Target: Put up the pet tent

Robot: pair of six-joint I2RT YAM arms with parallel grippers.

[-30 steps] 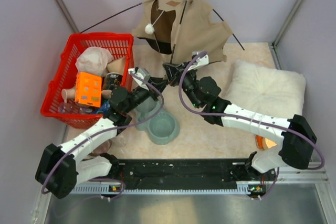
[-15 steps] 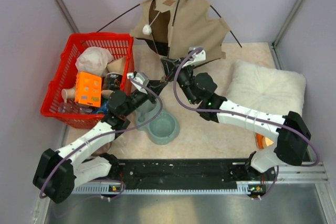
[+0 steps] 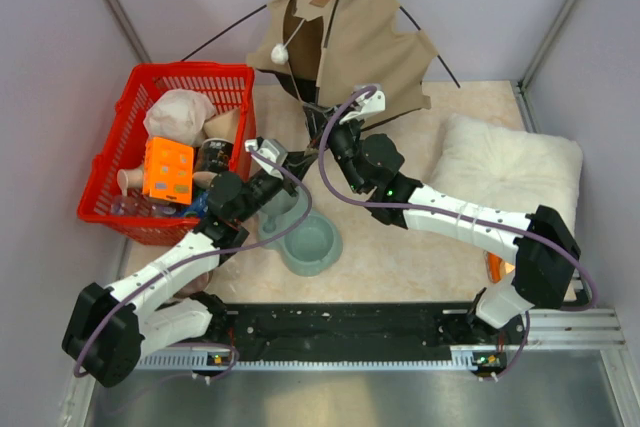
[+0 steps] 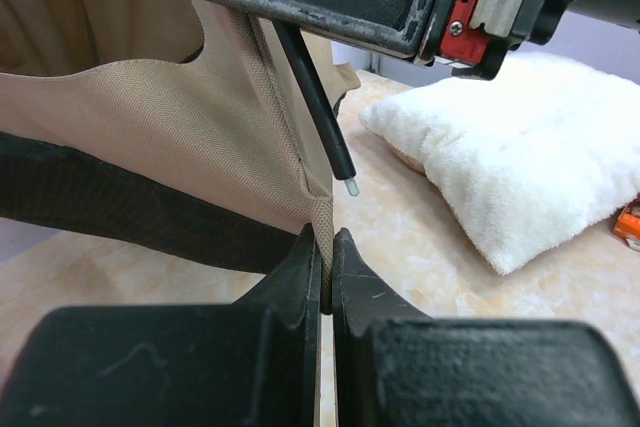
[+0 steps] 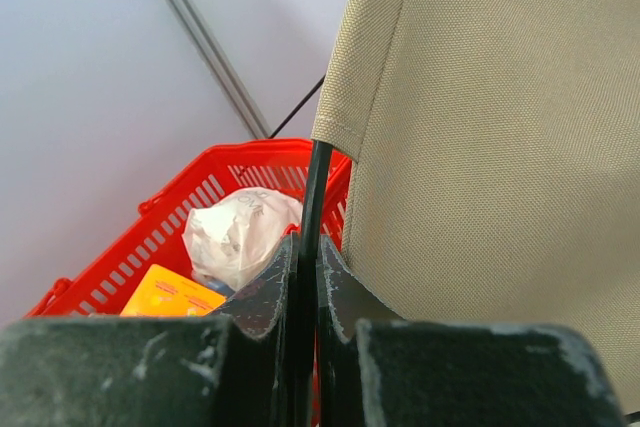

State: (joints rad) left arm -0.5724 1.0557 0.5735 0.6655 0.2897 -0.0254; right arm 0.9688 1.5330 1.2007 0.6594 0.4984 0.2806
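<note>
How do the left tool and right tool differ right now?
The left tool pinches tan fabric of the pet tent; the right tool pinches its thin dark pole. The left tool reaches from the red basket side, the right tool from the cushion side. Both are shut.

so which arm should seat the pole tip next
Right, probably: the right claw is shut on the thin dark pole, whose tip hangs beside the tan fabric tent corner the left claw pins.

The table (image 3: 420, 259) carries a basket (image 3: 190, 69), bowl (image 3: 312, 245), cushion (image 3: 510, 172) and pet tent (image 3: 370, 47).
</note>
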